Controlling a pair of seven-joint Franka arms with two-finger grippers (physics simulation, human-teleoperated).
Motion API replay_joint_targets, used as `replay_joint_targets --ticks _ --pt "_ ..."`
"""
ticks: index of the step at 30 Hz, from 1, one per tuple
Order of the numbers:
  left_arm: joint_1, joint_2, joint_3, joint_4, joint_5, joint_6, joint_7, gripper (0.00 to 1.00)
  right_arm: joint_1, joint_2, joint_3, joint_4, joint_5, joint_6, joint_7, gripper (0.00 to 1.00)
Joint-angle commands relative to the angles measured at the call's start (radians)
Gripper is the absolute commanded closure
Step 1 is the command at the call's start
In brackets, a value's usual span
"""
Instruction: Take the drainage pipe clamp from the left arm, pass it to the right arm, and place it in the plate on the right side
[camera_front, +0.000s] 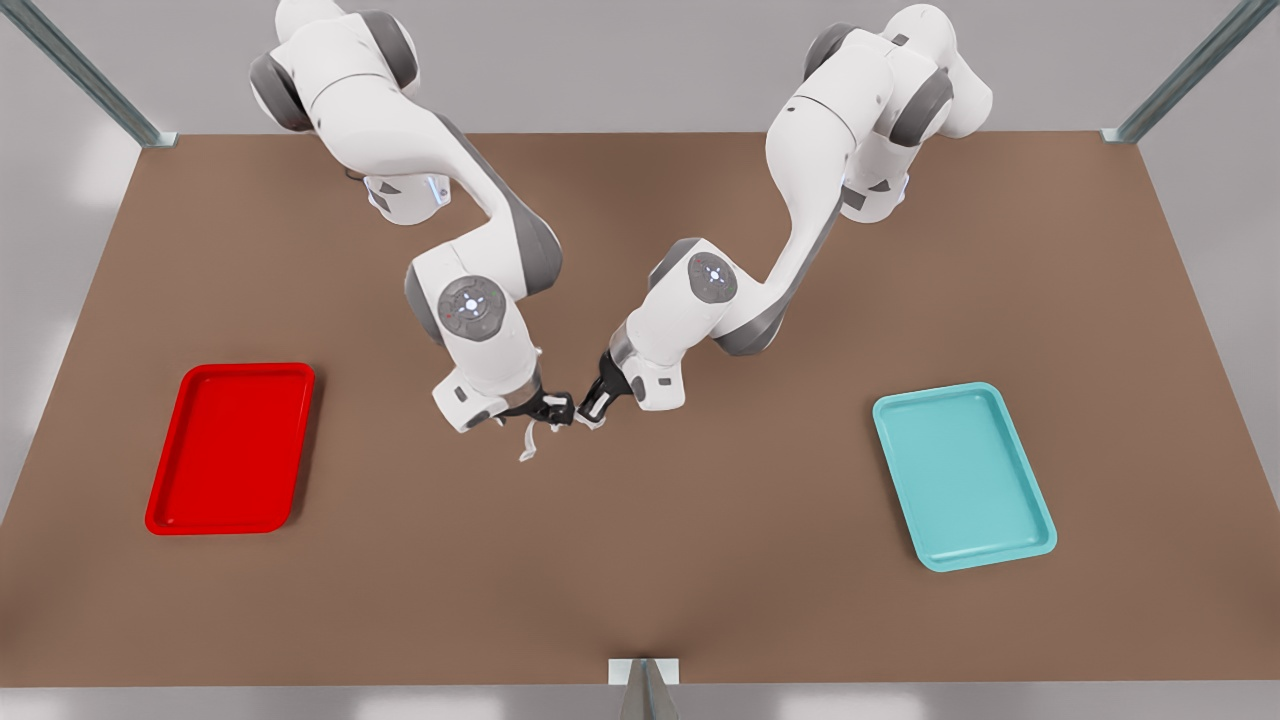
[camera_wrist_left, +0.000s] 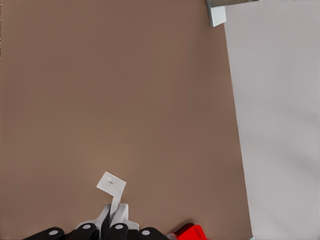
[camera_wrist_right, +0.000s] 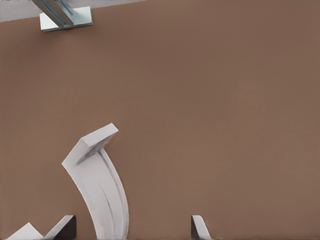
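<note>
Brown table (camera_front: 700, 600) underneath. Clamp (camera_front: 528, 441) aloft at frame centre, flanked by right gripper (camera_front: 548, 408) with fingers apart; seemingly pinched at its other end by left gripper (camera_front: 592, 412). Red tray (camera_front: 230, 448) far left, teal tray (camera_front: 963, 475) far right.

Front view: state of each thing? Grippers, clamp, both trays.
Left gripper: shut on one end of the clamp.
Right gripper: open, fingers on either side of the clamp, not yet gripping.
Clamp: held by the left gripper, between the two trays.
Red tray: empty.
Teal tray: empty.
</note>
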Motion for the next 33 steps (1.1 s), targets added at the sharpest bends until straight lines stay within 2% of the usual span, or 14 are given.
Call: replay_joint_targets --ticks 1,2,3,8,9,10,16,19,22,25,27,29,31,33 --pt "0.000 -0.001 0.000 0.001 0.000 0.004 -0.182 0.79 -0.003 -0.001 0.000 -0.004 -0.016 0.036 0.201 0.52" --pt "0.000 -0.001 0.000 0.001 0.000 0.004 -0.182 0.79 -0.006 -0.001 0.000 -0.006 -0.016 0.038 0.202 0.70" --pt "0.000 -0.001 0.000 0.001 0.000 0.004 -0.182 0.79 -0.004 -0.001 0.000 -0.009 -0.016 0.048 0.210 0.79" --pt "0.000 -0.001 -0.002 0.001 0.000 0.004 -0.176 0.79 -0.001 -0.001 0.000 -0.018 -0.017 0.058 0.218 0.79" --pt "-0.002 -0.001 -0.002 0.001 0.000 0.004 -0.176 0.68 -0.003 -0.001 0.000 -0.018 -0.017 0.058 0.218 0.79" --pt "-0.003 0.000 0.000 0.001 0.005 0.004 -0.168 0.00 -0.004 0.001 0.000 -0.018 -0.017 0.058 0.218 0.79" --pt "-0.023 -0.020 0.002 -0.001 0.014 -0.011 -0.163 0.00 -0.004 -0.004 0.000 -0.030 -0.017 0.048 0.208 0.79" --pt "-0.011 -0.087 0.021 -0.001 0.013 -0.166 -0.134 0.00 -0.041 -0.041 0.000 -0.092 -0.017 0.045 0.169 0.79" --pt "0.150 -0.162 0.028 -0.001 0.007 -0.502 0.197 0.00 -0.110 -0.084 0.000 -0.155 -0.011 -0.021 0.051 0.79" --pt "0.489 -0.216 0.031 -0.001 0.013 -0.846 0.968 0.00 -0.225 -0.105 0.002 -0.201 -0.006 -0.140 -0.233 0.79" --pt "0.577 -0.267 0.029 -0.001 0.197 -0.898 1.306 0.00 -0.310 -0.126 0.002 -0.259 -0.005 -0.142 -0.402 0.79" --pt "0.659 -0.391 0.025 -0.041 0.278 -0.956 1.505 0.00 -0.438 -0.128 0.002 -0.282 -0.005 -0.139 -0.597 0.79" --pt "0.713 -0.480 -0.029 -0.090 0.359 -0.958 1.556 0.00 -0.560 -0.125 0.008 -0.287 -0.003 -0.137 -0.730 0.79" --pt "0.695 -0.471 -0.029 -0.087 0.376 -0.959 1.553 0.00 -0.705 -0.114 0.008 -0.316 -0.005 -0.116 -0.985 0.79"
